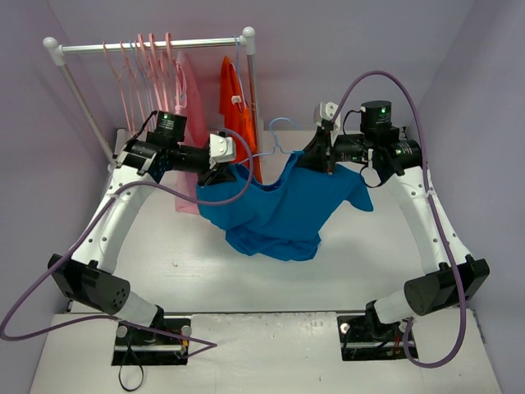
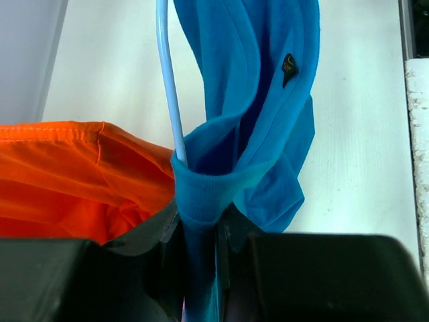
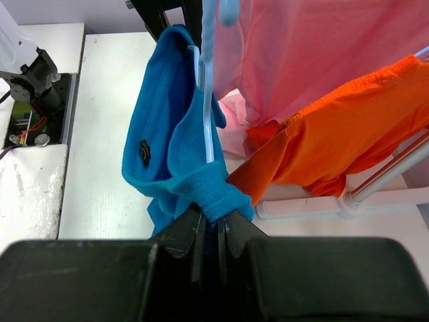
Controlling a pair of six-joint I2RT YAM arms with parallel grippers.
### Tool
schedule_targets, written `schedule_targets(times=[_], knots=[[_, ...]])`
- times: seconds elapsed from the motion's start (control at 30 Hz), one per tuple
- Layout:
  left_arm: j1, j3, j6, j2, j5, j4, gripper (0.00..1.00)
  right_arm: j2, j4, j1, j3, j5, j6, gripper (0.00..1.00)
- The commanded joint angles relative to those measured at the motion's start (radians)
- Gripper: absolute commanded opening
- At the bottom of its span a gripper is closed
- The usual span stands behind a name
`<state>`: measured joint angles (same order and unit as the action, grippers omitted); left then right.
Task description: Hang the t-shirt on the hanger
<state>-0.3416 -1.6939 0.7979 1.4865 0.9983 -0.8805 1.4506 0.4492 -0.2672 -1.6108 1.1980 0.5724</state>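
Observation:
The bright blue t-shirt (image 1: 279, 209) hangs stretched between my two grippers above the table. My left gripper (image 1: 223, 168) is shut on its ribbed collar, which shows in the left wrist view (image 2: 201, 201). My right gripper (image 1: 316, 160) is shut on the collar's other side (image 3: 221, 194). The pale blue hanger (image 1: 279, 131) has its hook standing up between the grippers. Its thin wire (image 2: 169, 80) runs down into the collar, and it also shows in the right wrist view (image 3: 208, 114). The rest of the hanger's frame is hidden inside the cloth.
A white clothes rack (image 1: 148, 45) stands at the back left with several pink hangers (image 1: 139, 74), a pale pink garment (image 1: 187, 90) and an orange garment (image 1: 234, 107). The orange garment (image 2: 67, 174) hangs close beside the left gripper. The rack's base (image 3: 335, 201) lies behind the left gripper.

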Motion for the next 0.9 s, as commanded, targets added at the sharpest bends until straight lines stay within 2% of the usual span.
schedule_targets(times=[0.0,0.13,0.27,0.33,0.5,0.57,0.67,0.87], knots=[[-0.014,-0.051,-0.026,0.004,0.056,0.041,0.14,-0.029,-0.069,0.000,-0.012,0.050,-0.014,0.00],[-0.014,-0.045,-0.046,0.006,0.053,0.040,0.06,-0.030,-0.069,0.000,-0.013,0.050,-0.014,0.00],[-0.014,-0.044,-0.074,0.009,0.054,0.040,0.06,-0.025,-0.069,-0.001,-0.017,0.052,-0.016,0.00],[-0.016,-0.051,-0.089,0.012,0.048,0.040,0.00,-0.028,-0.069,-0.001,-0.017,0.046,-0.017,0.00],[-0.020,-0.044,-0.080,-0.026,0.048,0.039,0.00,-0.046,-0.069,-0.001,-0.001,0.007,-0.020,0.01],[-0.020,-0.033,-0.077,-0.055,0.059,0.037,0.00,-0.059,-0.069,0.000,0.014,-0.029,-0.024,0.12],[-0.019,-0.023,-0.086,-0.095,0.065,0.037,0.00,-0.082,-0.070,0.000,0.053,-0.078,-0.034,0.22],[-0.014,0.006,-0.110,-0.145,0.098,0.041,0.00,-0.130,-0.069,0.002,0.106,-0.156,-0.046,0.33]])
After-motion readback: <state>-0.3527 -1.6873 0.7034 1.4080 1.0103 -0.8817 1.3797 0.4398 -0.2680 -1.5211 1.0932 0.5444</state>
